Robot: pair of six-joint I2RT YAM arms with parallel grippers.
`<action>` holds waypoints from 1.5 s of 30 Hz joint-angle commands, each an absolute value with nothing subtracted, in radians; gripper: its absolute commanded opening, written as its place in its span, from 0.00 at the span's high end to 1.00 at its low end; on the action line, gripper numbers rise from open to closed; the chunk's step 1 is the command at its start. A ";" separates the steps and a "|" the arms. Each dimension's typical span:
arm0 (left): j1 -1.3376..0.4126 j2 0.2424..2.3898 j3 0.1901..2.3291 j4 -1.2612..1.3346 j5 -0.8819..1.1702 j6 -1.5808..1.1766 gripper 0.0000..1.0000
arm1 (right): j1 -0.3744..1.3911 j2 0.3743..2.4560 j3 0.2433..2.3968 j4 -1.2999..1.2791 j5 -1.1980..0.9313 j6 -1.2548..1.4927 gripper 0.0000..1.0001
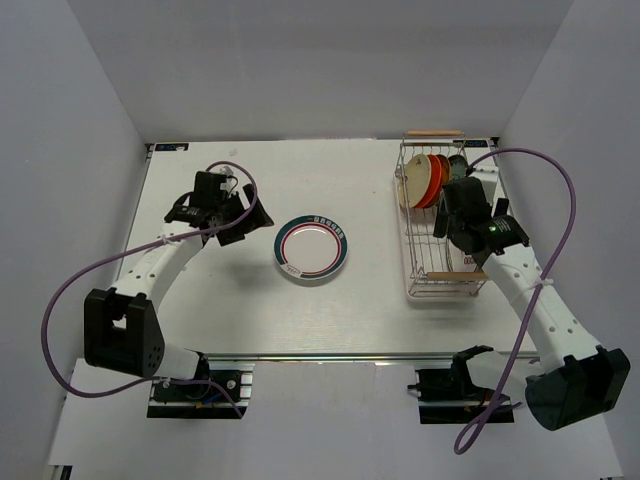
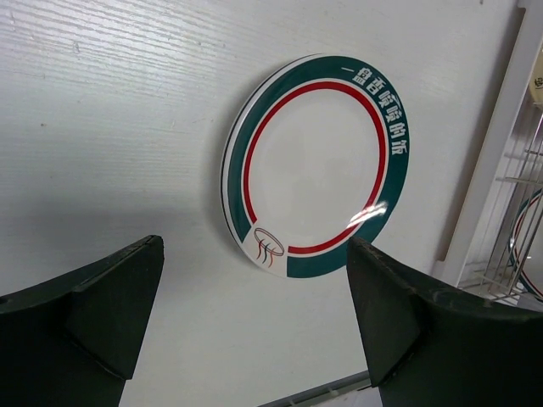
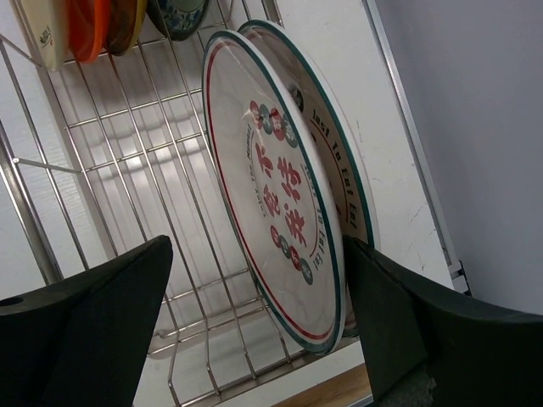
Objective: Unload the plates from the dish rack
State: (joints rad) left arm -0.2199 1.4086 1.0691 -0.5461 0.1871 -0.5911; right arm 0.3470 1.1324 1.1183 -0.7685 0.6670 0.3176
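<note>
A white plate with a green and red rim ring lies flat mid-table, also seen as the ringed plate. My left gripper hangs open just left of it, its jaws empty over bare table. The dish rack stands at the right with upright plates: cream, orange, dark teal. My right gripper is over the rack, open. Its jaws straddle the lower edge of a white plate with red marks; a second ringed plate stands close behind it.
The rack wires run under the plates, and a wooden handle closes the near end. Further plates stand at the rack's far end: cream, orange, dark. White walls enclose the table on three sides.
</note>
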 commanded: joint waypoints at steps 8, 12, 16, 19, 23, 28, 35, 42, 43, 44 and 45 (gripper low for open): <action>-0.225 1.413 1.066 -0.528 0.195 -0.594 0.02 | 0.302 1.143 1.120 -0.712 0.670 0.322 0.34; -0.225 1.430 1.069 -0.505 0.222 -0.600 0.02 | 0.284 1.147 1.108 -0.690 0.672 0.307 0.51; -0.225 1.447 1.060 -0.474 0.262 -0.598 0.02 | 0.262 1.160 1.101 -0.686 0.672 0.293 0.67; -0.225 1.453 1.055 -0.469 0.281 -0.601 0.02 | 0.255 1.172 1.097 -0.690 0.661 0.290 0.69; -0.225 1.448 1.054 -0.469 0.282 -0.603 0.02 | 0.238 1.177 1.095 -0.687 0.660 0.284 0.76; -0.225 1.422 1.052 -0.463 0.285 -0.609 0.02 | 0.232 1.161 1.141 -0.683 0.618 0.201 0.86; -0.225 1.393 1.060 -0.462 0.293 -0.612 0.02 | 0.236 1.118 1.206 -0.658 0.535 0.097 0.96; -0.225 1.361 1.068 -0.446 0.328 -0.614 0.02 | 0.238 1.089 1.313 -0.655 0.483 0.011 1.00; -0.225 1.361 1.069 -0.446 0.331 -0.614 0.02 | 0.236 1.088 1.333 -0.657 0.471 0.005 1.00; -0.225 1.361 1.074 -0.449 0.331 -0.614 0.02 | 0.239 1.088 1.342 -0.655 0.466 -0.026 1.00; -0.225 1.361 1.074 -0.449 0.334 -0.614 0.02 | 0.238 1.088 1.351 -0.655 0.465 -0.029 1.00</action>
